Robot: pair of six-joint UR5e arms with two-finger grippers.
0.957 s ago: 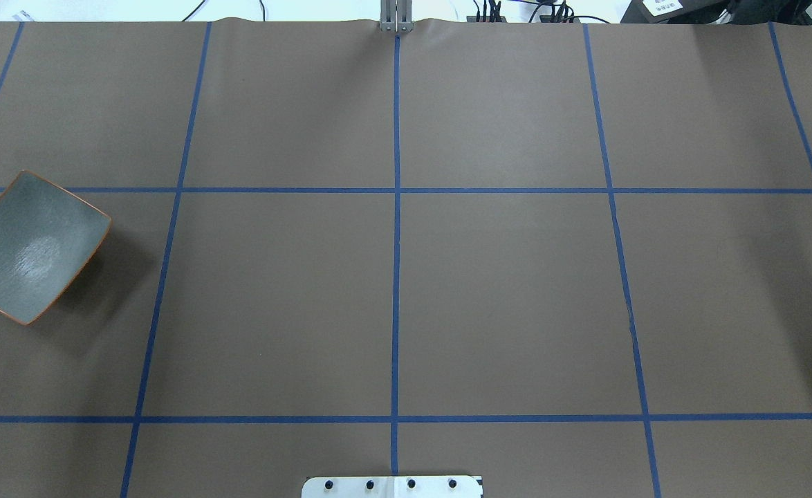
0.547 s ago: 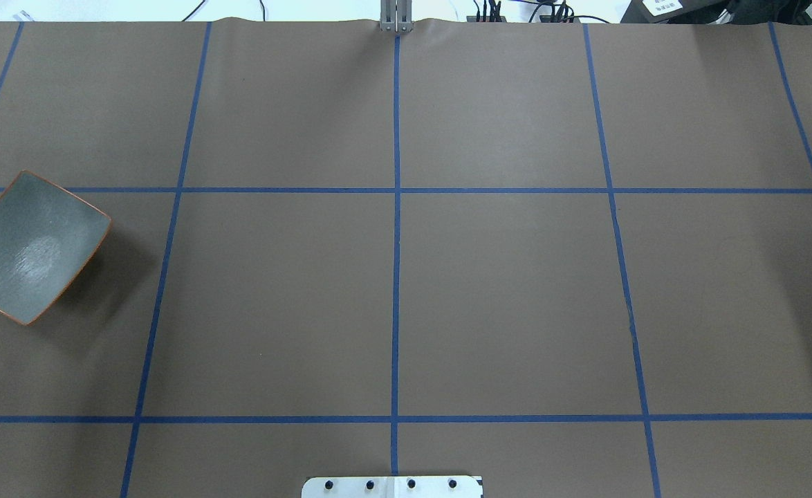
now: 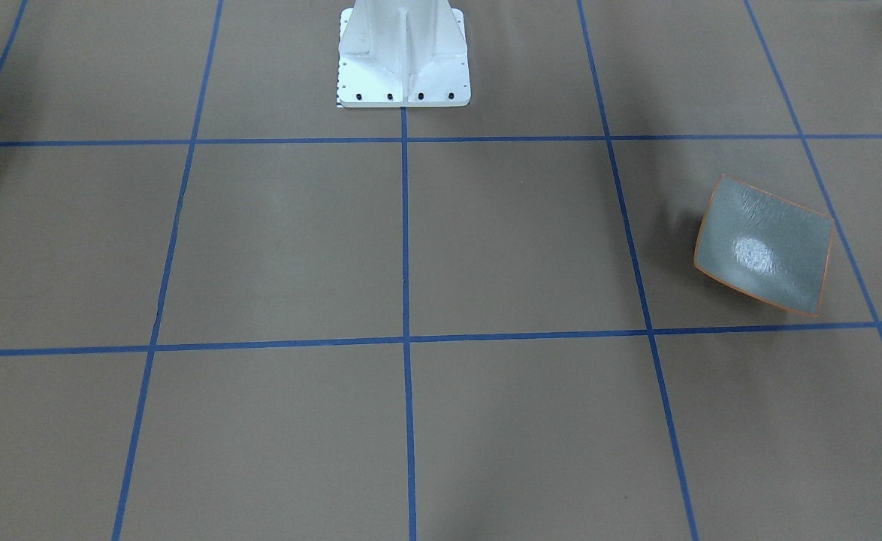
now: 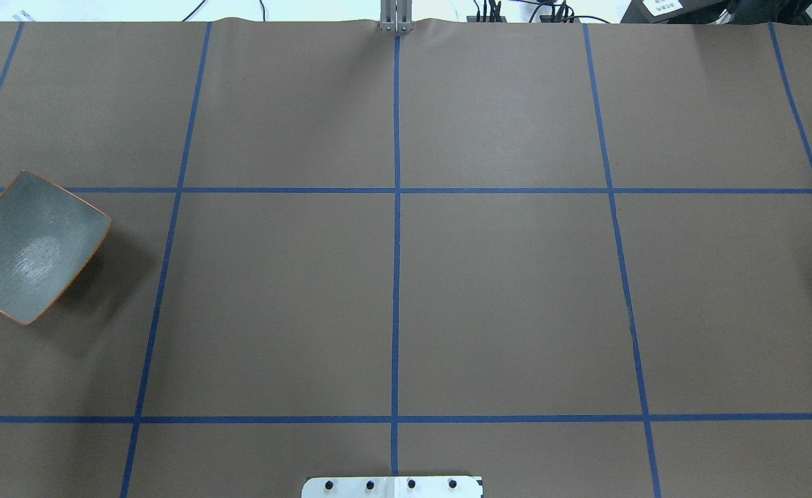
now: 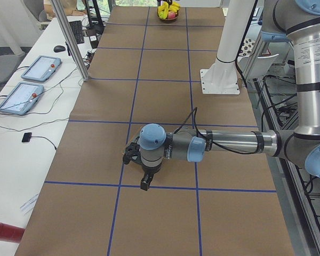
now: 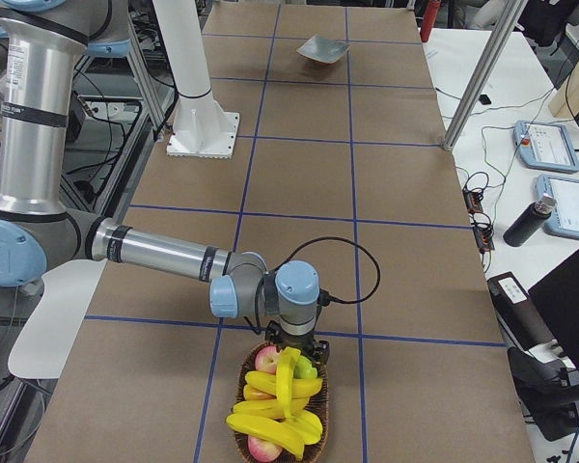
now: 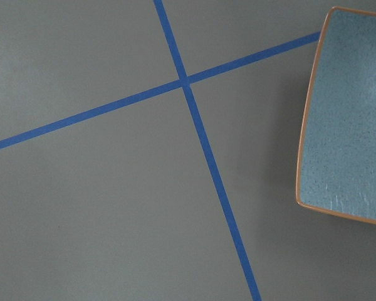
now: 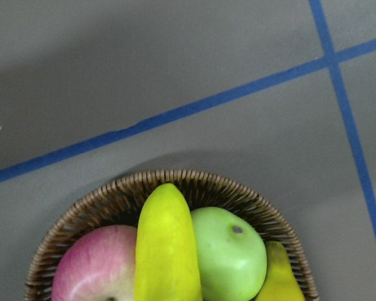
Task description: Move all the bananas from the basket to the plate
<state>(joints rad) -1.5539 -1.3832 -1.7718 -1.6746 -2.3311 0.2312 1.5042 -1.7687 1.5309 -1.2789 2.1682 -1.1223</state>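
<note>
Only your right gripper is moving since a second ago. The top banana (image 8: 166, 244) is lying just below your right gripper (image 6: 296, 353), lengthwise toward the table's right end; the jaws are open.

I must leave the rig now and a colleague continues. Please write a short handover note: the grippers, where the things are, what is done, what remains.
Left gripper: hangs over the table near the plate; open.
Right gripper: hangs above the rim of the basket; open.
Bananas: all in the basket, with apples, at the table's end on the robot's right.
Plate: empty, at the robot's left end.
Done: no banana is on the plate yet.
Left: every banana to the plate.
</note>
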